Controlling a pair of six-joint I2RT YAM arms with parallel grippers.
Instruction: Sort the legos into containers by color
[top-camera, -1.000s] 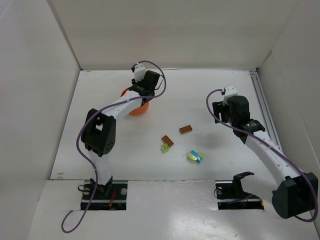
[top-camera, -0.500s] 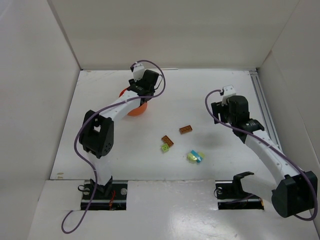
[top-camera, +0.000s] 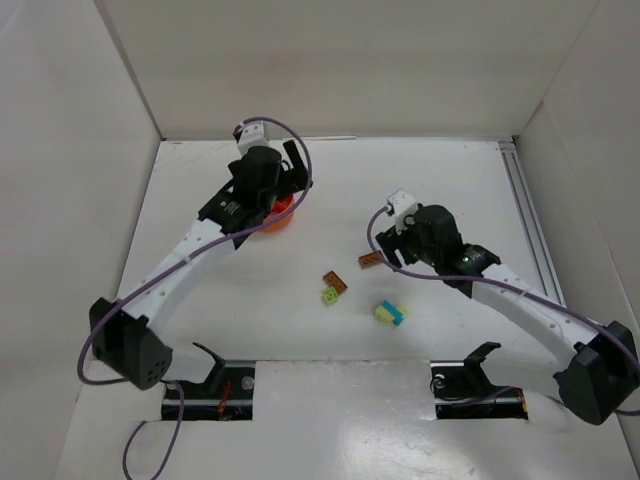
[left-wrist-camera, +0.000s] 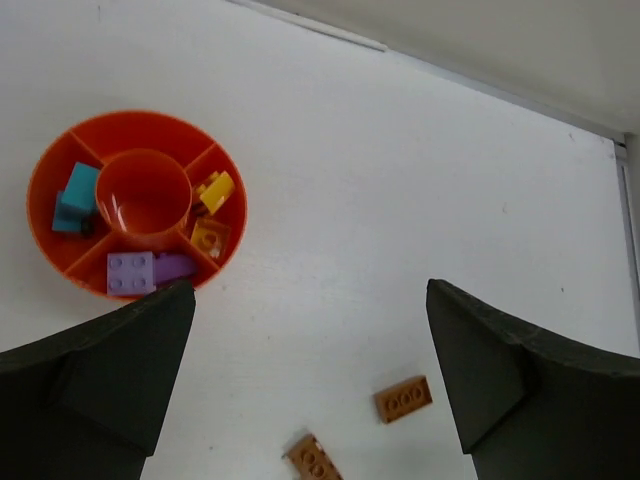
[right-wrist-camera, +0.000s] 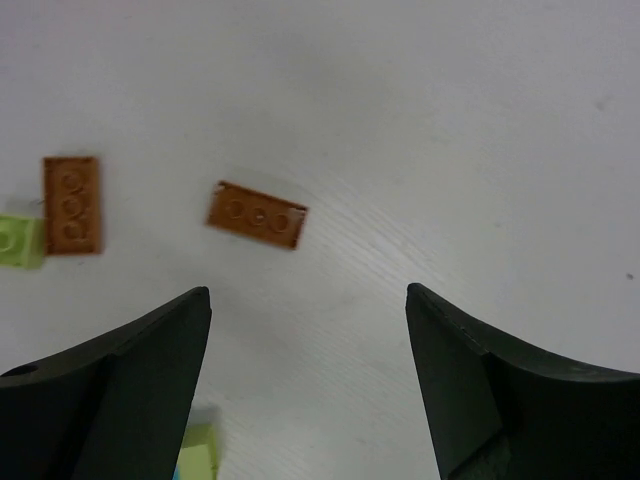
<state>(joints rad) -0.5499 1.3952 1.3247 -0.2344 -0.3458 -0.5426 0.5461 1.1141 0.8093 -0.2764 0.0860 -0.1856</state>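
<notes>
- Brown is the colour in hand, by my judgement: the right gripper (right-wrist-camera: 308, 295) hangs over a brown brick (right-wrist-camera: 257, 214) with its jaws wide and nothing between them.
- In the right wrist view that brick lies at about 11 o'clock from the gap, turned slightly askew. Shift the gap over the brick and rotate the wrist so the fingers close across its short sides.
- Descend straight. A second brown brick (right-wrist-camera: 71, 204) and a lime green brick (right-wrist-camera: 18, 242) sit off at 9 o'clock, clear of the fingers.
- The dish (left-wrist-camera: 137, 116) holds cyan at 9 o'clock, yellow at 2, orange at 4 and purple at 6. Its 12 o'clock compartment shows no brick, so it suits brown.
- The left gripper (left-wrist-camera: 308, 300) is spread wide and empty beside the dish, so route around it.
</notes>
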